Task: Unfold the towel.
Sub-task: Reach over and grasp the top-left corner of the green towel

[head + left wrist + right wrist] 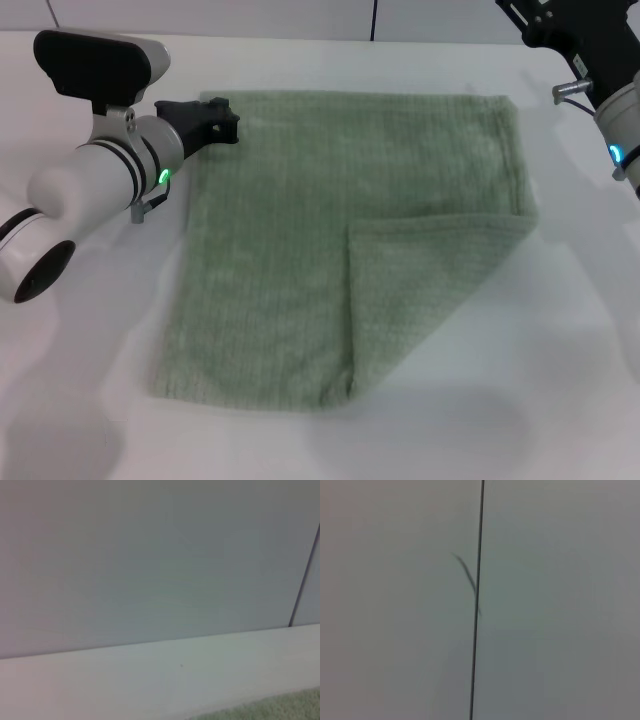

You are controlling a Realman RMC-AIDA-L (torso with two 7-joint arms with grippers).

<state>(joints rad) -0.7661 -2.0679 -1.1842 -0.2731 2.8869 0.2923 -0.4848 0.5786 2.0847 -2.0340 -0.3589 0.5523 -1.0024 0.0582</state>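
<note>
The pale sage-green towel [290,230] lies flat on the white table [90,330] in the head view. Its near right corner is folded over as a triangular flap [425,285] on top of the cloth. My left gripper [222,118] is at the towel's far left corner, low over the table and right beside the hem. My right gripper [560,35] is raised beyond the towel's far right corner, apart from the cloth, with its tips cut off by the picture's edge. A sliver of the towel also shows in the left wrist view [280,709].
The table runs to a pale wall at the back [150,555]. A dark vertical seam in the wall shows in the right wrist view [477,630]. My left arm [90,190] lies over the table left of the towel.
</note>
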